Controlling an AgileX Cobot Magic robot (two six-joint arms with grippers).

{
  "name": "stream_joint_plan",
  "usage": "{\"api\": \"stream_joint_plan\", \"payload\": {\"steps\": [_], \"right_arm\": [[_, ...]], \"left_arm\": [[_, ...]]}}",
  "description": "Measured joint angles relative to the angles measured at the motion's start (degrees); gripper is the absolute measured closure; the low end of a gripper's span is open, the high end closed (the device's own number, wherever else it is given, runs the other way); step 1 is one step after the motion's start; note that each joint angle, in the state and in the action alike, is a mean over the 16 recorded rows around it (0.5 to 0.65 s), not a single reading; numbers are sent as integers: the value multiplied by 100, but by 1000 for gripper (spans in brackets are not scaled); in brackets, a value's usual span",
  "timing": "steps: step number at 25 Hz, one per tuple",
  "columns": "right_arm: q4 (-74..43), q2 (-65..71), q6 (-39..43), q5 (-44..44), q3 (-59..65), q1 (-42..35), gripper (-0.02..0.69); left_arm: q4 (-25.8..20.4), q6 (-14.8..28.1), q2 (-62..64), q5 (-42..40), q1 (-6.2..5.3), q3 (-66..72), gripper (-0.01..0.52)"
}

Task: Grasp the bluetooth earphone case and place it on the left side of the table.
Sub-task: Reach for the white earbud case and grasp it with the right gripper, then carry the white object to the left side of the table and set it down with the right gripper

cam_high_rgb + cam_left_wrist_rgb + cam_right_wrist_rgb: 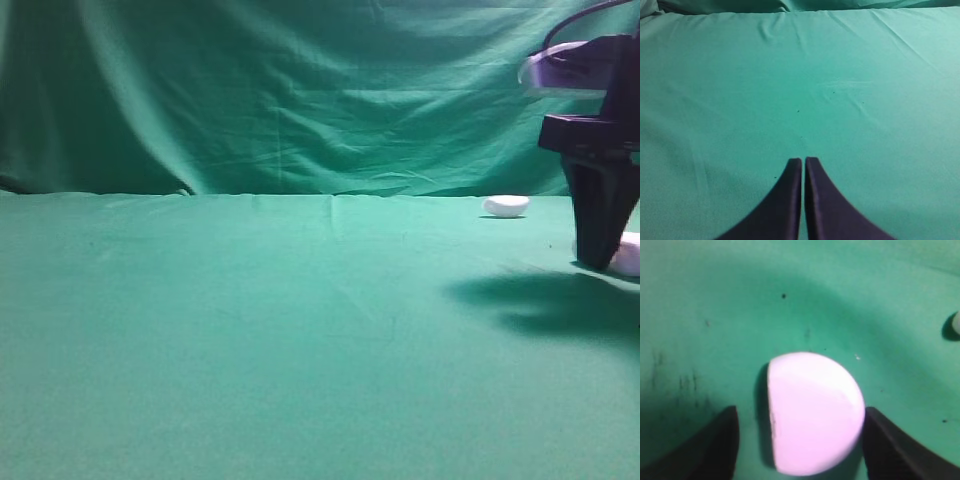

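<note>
The white bluetooth earphone case [812, 412] lies on the green table [300, 330] at the far right, half hidden behind my right gripper [598, 260] in the exterior view, where its right end shows [630, 255]. In the right wrist view my right gripper [801, 411] is open and straddles the case. The right finger is at its rounded side, and a gap remains on the left, beside its straight edge. My left gripper [803, 160] is shut and empty over bare cloth, and it is out of the exterior view.
A smaller white half-dome lump [506, 206] sits at the back right of the table. A tiny white piece [955, 323] shows at the right edge of the right wrist view. A green backdrop [300, 90] hangs behind.
</note>
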Motion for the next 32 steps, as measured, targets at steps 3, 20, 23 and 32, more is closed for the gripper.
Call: {"api": "stream_joint_plan", "payload": {"steps": [3,20,23,32], "right_arm": [[42,9,0,250,-443,188,359],[443,1852,-10,1119,-4664,2795,361],[452,2410,-13,1128,-5240,3135,361],[472,3487,-19,1019,-6015,3632,335]], "left_arm": [[0,0,0,0,0,0,514],[0,0,0,0,0,0,514],[0,0,0,0,0,0,514],[0,0,0,0,0,0,514]]}}
